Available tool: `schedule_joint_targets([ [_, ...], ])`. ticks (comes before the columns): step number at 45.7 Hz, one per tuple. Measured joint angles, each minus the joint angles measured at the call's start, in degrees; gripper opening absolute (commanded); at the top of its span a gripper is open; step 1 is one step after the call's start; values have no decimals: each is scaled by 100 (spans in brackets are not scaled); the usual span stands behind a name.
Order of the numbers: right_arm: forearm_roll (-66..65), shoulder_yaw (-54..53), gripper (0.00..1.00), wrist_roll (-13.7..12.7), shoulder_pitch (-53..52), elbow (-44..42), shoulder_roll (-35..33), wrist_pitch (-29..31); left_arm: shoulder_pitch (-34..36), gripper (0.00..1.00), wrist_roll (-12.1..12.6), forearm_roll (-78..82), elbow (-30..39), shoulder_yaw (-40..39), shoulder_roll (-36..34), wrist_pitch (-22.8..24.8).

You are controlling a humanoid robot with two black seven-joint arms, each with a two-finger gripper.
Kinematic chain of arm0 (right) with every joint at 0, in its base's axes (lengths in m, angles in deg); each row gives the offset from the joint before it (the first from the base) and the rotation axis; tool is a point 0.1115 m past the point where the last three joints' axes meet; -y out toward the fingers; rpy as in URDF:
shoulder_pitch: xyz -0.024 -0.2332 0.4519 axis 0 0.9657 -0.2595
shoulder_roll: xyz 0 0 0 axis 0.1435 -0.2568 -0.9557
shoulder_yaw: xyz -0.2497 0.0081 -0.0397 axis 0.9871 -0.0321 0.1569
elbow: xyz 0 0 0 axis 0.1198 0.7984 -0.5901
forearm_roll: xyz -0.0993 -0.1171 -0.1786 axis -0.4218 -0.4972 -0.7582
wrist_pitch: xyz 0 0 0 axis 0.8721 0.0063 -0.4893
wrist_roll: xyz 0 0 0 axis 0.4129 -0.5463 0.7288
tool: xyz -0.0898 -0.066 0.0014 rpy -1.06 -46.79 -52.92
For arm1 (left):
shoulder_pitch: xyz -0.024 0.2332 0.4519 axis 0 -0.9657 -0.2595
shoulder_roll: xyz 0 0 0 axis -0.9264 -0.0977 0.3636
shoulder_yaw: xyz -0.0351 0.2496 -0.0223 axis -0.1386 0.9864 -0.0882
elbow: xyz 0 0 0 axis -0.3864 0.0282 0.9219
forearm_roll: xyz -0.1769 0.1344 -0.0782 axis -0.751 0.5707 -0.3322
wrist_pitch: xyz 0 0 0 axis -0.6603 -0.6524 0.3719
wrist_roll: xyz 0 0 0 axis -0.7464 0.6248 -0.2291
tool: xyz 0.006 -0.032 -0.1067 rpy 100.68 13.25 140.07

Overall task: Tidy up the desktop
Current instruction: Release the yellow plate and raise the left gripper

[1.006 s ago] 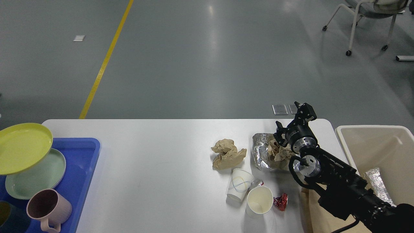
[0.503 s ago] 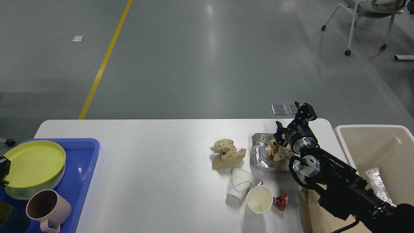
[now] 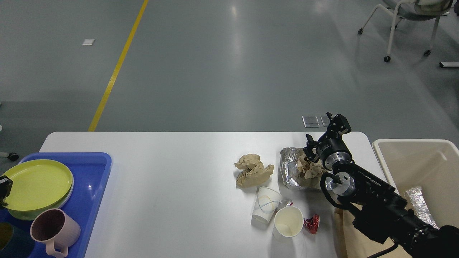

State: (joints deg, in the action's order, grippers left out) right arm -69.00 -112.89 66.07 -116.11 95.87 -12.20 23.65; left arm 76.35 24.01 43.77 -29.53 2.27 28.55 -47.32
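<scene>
Since a second ago the yellow plate has come down from its tilted, raised position and is now just above the green plate, still slightly tilted, in the blue tray at the left end of the tabletop, beside the pink mug. That tells me the crockery side is nearly sorted, and what remains is the rubbish on the right. A dark bit of my left hand shows at the picture's left edge against the plate's rim; I cannot tell how its fingers stand. My right arm has not shifted: it reaches in from the lower right, and the right hand hovers over the far right part of the tabletop, just above the foil sheet with brown paper crumpled in it, fingers spread wide and holding nothing. Near it lie a crumpled brown paper ball, two paper cups, one on its side and one upright, and a red wrapper. The beige bin stands just off the right end, with a piece of foil already inside, so I judge the foil bundle is the next thing to grasp.
</scene>
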Motion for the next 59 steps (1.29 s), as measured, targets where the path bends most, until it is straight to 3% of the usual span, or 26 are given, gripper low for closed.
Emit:
schedule_joint_targets([
  [8,0,0,100,-5,0,0,0,0,0,60,7,6,19,-23,24,-103],
  [14,0,0,100,-5,0,-6,0,0,1,77,7,2,27,-27,24,-214],
  [20,-4,0,100,-5,0,-7,0,0,57,86,8,2,28,-27,3,-267],
  [30,-5,0,100,0,0,-7,0,0,404,93,17,0,126,25,-63,-143],
  [46,-4,5,100,0,-9,-8,0,0,1589,96,-64,31,521,-58,-311,202],
  [53,-5,5,100,0,-10,-17,0,0,1659,96,-112,5,833,-939,-613,303],
  [59,-5,6,100,0,-9,-17,0,0,1099,96,-167,-9,894,-2644,-971,315],
])
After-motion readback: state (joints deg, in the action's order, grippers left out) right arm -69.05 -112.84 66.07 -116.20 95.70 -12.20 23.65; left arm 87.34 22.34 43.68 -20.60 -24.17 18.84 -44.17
